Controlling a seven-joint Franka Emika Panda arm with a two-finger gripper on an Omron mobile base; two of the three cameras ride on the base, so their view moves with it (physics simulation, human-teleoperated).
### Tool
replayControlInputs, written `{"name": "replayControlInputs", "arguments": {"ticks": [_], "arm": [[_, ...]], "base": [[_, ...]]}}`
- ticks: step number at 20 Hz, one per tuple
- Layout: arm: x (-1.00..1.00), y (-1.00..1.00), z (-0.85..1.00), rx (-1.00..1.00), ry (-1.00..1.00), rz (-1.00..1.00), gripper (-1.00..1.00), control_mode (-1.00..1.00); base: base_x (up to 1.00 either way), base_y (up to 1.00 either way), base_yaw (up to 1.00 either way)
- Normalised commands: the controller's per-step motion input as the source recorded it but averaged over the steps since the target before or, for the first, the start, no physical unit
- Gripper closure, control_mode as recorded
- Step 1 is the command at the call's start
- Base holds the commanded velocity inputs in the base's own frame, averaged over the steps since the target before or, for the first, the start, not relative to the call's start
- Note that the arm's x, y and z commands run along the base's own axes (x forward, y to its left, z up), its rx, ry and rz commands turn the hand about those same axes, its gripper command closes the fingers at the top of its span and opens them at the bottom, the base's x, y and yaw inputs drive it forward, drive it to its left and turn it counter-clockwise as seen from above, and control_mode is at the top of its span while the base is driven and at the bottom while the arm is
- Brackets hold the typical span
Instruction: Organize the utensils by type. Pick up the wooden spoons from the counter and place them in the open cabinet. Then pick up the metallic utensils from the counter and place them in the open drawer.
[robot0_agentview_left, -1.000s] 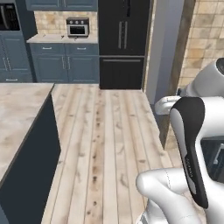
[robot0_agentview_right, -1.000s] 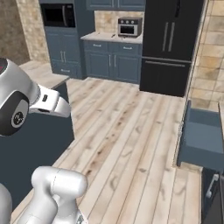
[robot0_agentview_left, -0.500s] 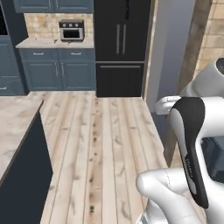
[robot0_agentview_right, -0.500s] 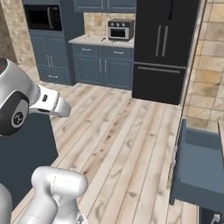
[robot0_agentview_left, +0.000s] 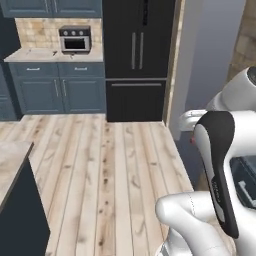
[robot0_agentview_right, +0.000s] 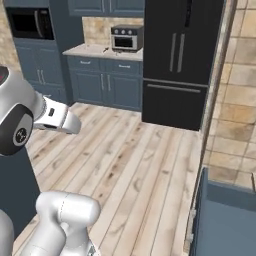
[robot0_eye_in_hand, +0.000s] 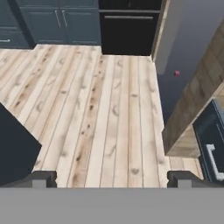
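Hand view: gripper (robot0_eye_in_hand: 112, 178) points down and forward at bare plank floor (robot0_eye_in_hand: 100, 109), its two dark fingertips (robot0_eye_in_hand: 41, 178) set wide apart at the bottom edge, nothing between them. The arm is folded up close to the base: white elbow link (robot0_agentview_left: 192, 215) low right in the left base view, black-sided forearm (robot0_agentview_left: 220, 165) rising above it; in the right base view a white link (robot0_agentview_right: 57, 116) juts right from the big shoulder joint (robot0_agentview_right: 15, 125) at near left.

Near right, the open drawer (robot0_agentview_right: 225, 217) stands pulled out, a slate-blue box, its long side running away from the camera. Near left, a corner of the island top (robot0_agentview_left: 11, 165) over a dark side panel.

Far across the floor, the black fridge (robot0_agentview_left: 137, 55) stands centre. Left of it, the counter (robot0_agentview_left: 35, 54), beige top over slate-blue cabinets (robot0_agentview_left: 60, 90), carries the grey toaster oven (robot0_agentview_left: 75, 39) against the tan tiles. A few thin dark marks lie on the counter (robot0_agentview_right: 97, 50) left of the oven; the utensils are too small to tell type or which way they point.
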Motion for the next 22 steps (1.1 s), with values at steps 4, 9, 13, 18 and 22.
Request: {"name": "replayControlInputs", "arguments": {"ticks": [4,9,13,18,22], "arm": [[0.0,0.0,0.0,0.0,0.0,0.0,-1.0,1.0],[0.0,0.0,0.0,0.0,0.0,0.0,-1.0,1.0],[0.0,0.0,0.0,0.0,0.0,0.0,-1.0,1.0],[0.0,0.0,0.0,0.0,0.0,0.0,-1.0,1.0],[0.0,0.0,0.0,0.0,0.0,0.0,-1.0,1.0]], "base": [[1.0,0.28,0.0],[1.0,0.31,0.05],[1.0,0.26,0.1],[1.0,0.21,0.11],[1.0,0.19,0.1]]}}
